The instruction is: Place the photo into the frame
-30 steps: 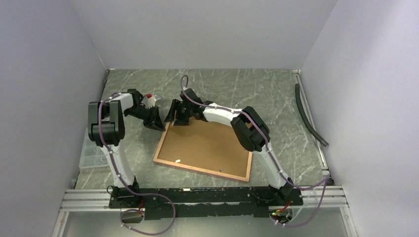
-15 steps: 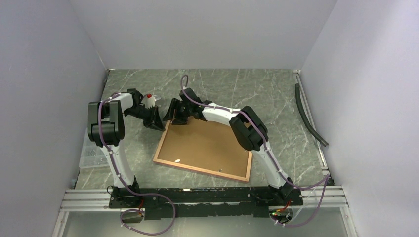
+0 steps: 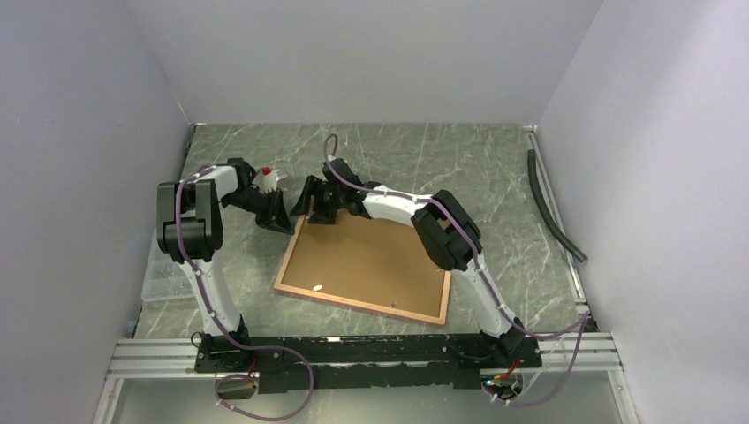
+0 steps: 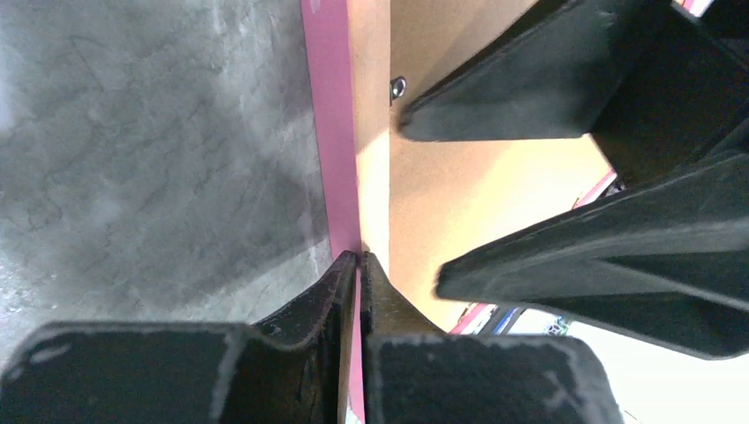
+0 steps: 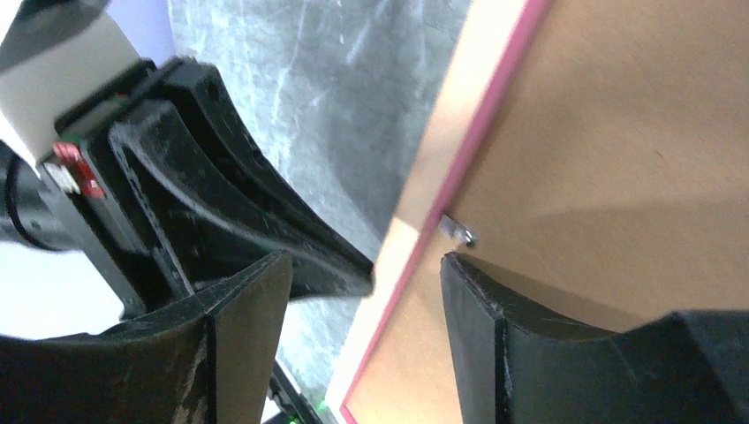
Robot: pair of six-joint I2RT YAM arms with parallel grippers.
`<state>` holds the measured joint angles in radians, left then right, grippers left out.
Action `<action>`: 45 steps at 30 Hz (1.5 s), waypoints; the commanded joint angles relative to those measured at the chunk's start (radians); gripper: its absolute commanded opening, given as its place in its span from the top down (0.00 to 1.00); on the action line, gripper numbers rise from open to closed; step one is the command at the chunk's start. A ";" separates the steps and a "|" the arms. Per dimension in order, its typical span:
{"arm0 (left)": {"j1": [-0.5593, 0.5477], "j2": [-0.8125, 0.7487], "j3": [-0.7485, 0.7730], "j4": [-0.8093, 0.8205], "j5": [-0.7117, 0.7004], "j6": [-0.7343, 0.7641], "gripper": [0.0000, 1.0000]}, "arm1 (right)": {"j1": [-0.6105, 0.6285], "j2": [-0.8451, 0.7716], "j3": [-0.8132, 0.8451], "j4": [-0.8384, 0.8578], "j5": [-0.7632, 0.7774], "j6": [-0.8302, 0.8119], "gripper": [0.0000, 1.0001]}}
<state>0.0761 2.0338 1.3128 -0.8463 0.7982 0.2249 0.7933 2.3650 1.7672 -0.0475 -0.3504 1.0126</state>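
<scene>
The frame (image 3: 353, 305) lies face down on the table, its pink border around a brown backing board (image 3: 371, 256). The photo is out of view. My left gripper (image 3: 284, 216) is at the frame's left edge. In the left wrist view its fingers (image 4: 359, 258) are shut on the thin pink edge (image 4: 331, 132). My right gripper (image 3: 313, 208) stands open over the same edge. One finger (image 5: 238, 336) is over the table and the other (image 5: 495, 327) over the board (image 5: 636, 132), with the pink edge (image 5: 495, 97) between them.
A small metal tab (image 5: 459, 231) sticks out at the board's edge by the right finger. A black hose (image 3: 552, 208) lies along the right wall. A clear plastic box (image 3: 163, 274) sits at the table's left edge. A small white scrap (image 3: 318, 287) rests on the board.
The right gripper's jaws have spread slightly wider. The left gripper has closed the last bit onto the pink edge. Neither arm has visibly moved.
</scene>
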 commanded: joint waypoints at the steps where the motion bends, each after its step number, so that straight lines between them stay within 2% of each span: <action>1: 0.022 -0.031 0.050 -0.057 -0.039 0.056 0.89 | -0.041 -0.187 -0.106 0.021 0.023 -0.042 0.31; 6: 0.065 -0.047 0.116 -0.115 -0.065 0.102 0.87 | -0.151 -0.425 -0.358 0.029 0.079 -0.073 0.16; 10: 0.065 -0.059 0.093 -0.081 -0.133 0.124 0.85 | -0.280 -0.630 -0.541 -0.116 0.212 -0.127 0.01; 15: 0.033 -0.072 0.009 -0.022 -0.213 0.146 0.84 | -0.464 -0.891 -0.774 -0.252 0.401 -0.161 0.00; 18: -0.013 -0.106 -0.047 0.017 -0.279 0.165 0.84 | -0.559 -0.996 -0.888 -0.287 0.445 -0.167 0.00; 21: -0.048 -0.132 -0.075 0.010 -0.309 0.177 0.85 | -0.618 -1.021 -0.969 -0.281 0.462 -0.164 0.00; 26: -0.069 -0.185 -0.125 -0.014 -0.332 0.200 0.85 | -0.644 -0.973 -1.048 -0.189 0.403 -0.112 0.00; 31: -0.122 -0.239 -0.206 -0.019 -0.359 0.219 0.86 | -0.638 -0.845 -1.002 -0.095 0.296 -0.086 0.00; 34: -0.159 -0.256 -0.239 -0.009 -0.356 0.211 0.86 | -0.609 -0.756 -0.921 -0.060 0.259 -0.080 0.00; 39: -0.259 -0.243 -0.244 0.012 -0.356 0.179 0.87 | -0.521 -0.549 -0.649 -0.084 0.218 -0.091 0.00; 45: -0.433 -0.188 -0.166 0.012 -0.313 0.123 0.87 | -0.418 -0.243 -0.200 -0.190 0.116 -0.125 0.00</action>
<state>-0.2138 1.7992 1.0855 -0.9249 0.3336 0.3977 0.2455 2.0022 1.3357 -0.1875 -0.0010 0.8593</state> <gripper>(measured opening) 0.129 0.997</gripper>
